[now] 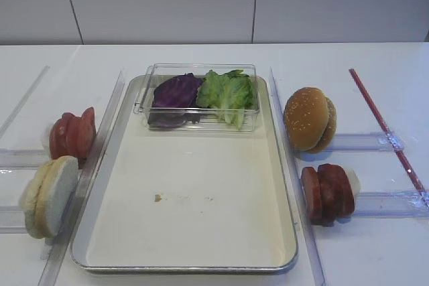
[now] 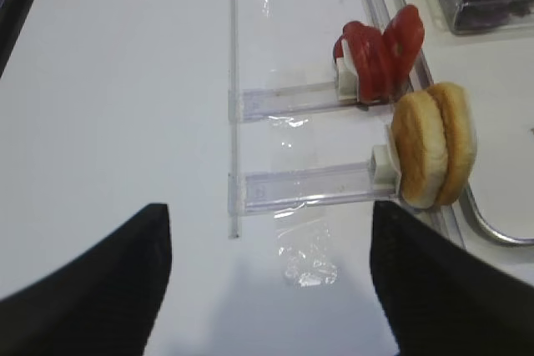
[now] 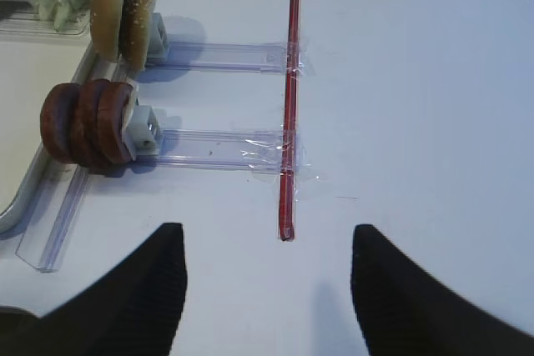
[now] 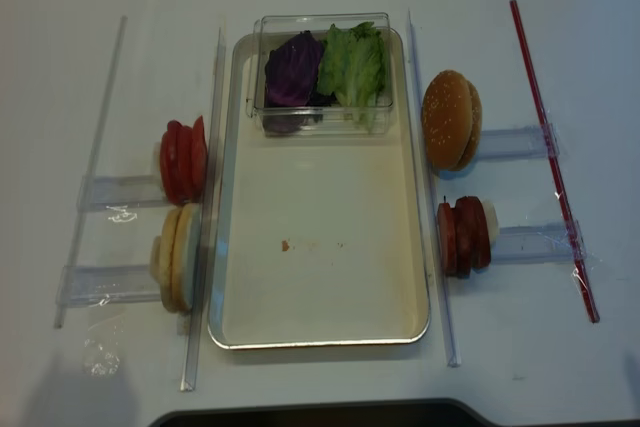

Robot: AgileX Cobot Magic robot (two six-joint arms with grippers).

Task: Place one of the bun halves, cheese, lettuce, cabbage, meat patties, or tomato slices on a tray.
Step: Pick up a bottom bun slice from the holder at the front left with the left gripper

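The left gripper (image 2: 267,281) shows only in its own wrist view, as two dark fingers (image 2: 92,289) at the bottom corners, spread wide and holding nothing, with bare white table (image 2: 125,106) between them. Ahead of it and to the right, well apart from the fingertips, the bun halves (image 2: 434,156) stand on edge at the end of a clear plastic rail (image 2: 304,188). Just beyond them the tomato slices (image 2: 380,47) stand on a second rail.

The right gripper (image 3: 267,289) is likewise released and touches nothing, its dark fingers (image 3: 417,298) parted over the table. A red strip (image 3: 289,97) runs away from the gap between them. Ahead to the left the meat patties (image 3: 83,121) stand on edge against a white block, and farther on stands the sesame bun (image 3: 123,10).

In the overhead views neither arm appears. The tray (image 1: 107,165) lies in the middle, its cream floor bare except for a few crumbs. At its far end sits a clear plastic box (image 1: 144,92) holding the cabbage (image 1: 175,92) on the left and the lettuce (image 1: 228,93) on the right. Bun halves and tomato slices lie just left of the tray, patties and sesame bun just right.
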